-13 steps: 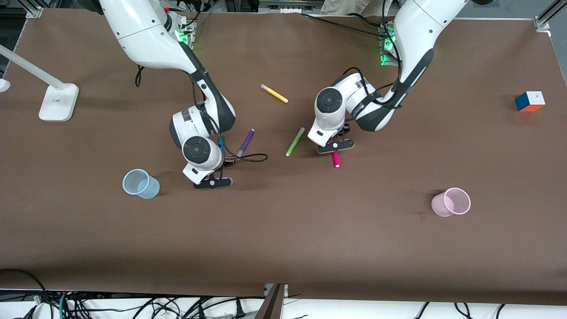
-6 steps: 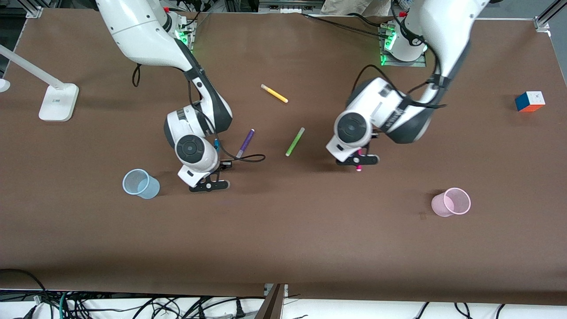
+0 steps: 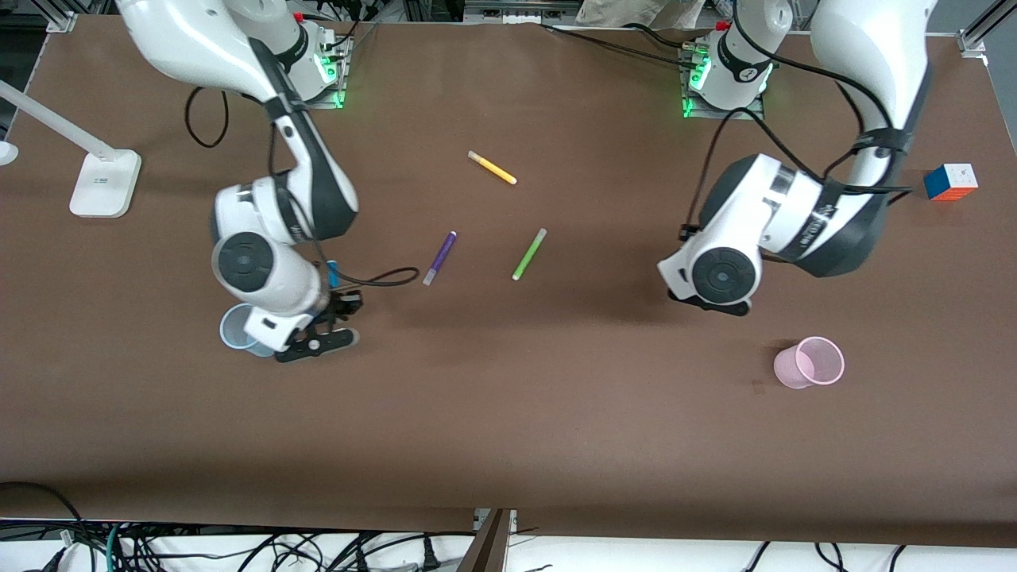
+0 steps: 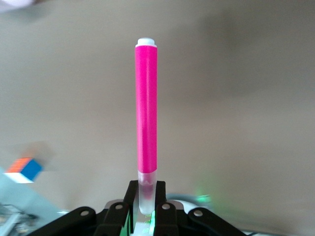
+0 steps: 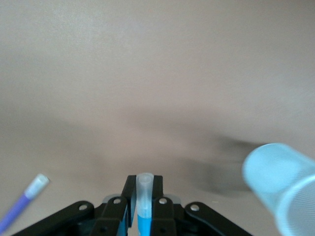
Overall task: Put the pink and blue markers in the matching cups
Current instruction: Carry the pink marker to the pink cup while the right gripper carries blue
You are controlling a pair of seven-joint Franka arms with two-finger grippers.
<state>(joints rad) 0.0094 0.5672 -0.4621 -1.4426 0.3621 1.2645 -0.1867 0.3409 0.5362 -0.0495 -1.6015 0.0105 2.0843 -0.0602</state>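
Note:
My right gripper (image 3: 316, 343) is shut on the blue marker (image 5: 143, 219) at its pale cap. It hangs over the table right beside the pale blue cup (image 3: 238, 330), which also shows in the right wrist view (image 5: 283, 184). The marker's blue end (image 3: 332, 274) sticks out by the hand. My left gripper (image 4: 146, 189) is shut on the pale cap of the pink marker (image 4: 146, 108). In the front view the left arm's hand (image 3: 721, 276) hides both gripper and marker. It is over bare table between the green marker and the pale pink cup (image 3: 810, 362).
Purple marker (image 3: 440, 257), green marker (image 3: 529, 253) and yellow marker (image 3: 492, 168) lie mid-table. A colour cube (image 3: 950, 182) sits at the left arm's end. A white lamp base (image 3: 104, 183) stands at the right arm's end.
My right gripper closed on the blue marker and lifted it off the table. My left gripper lifted the pink marker off the table and moved toward the pink cup.

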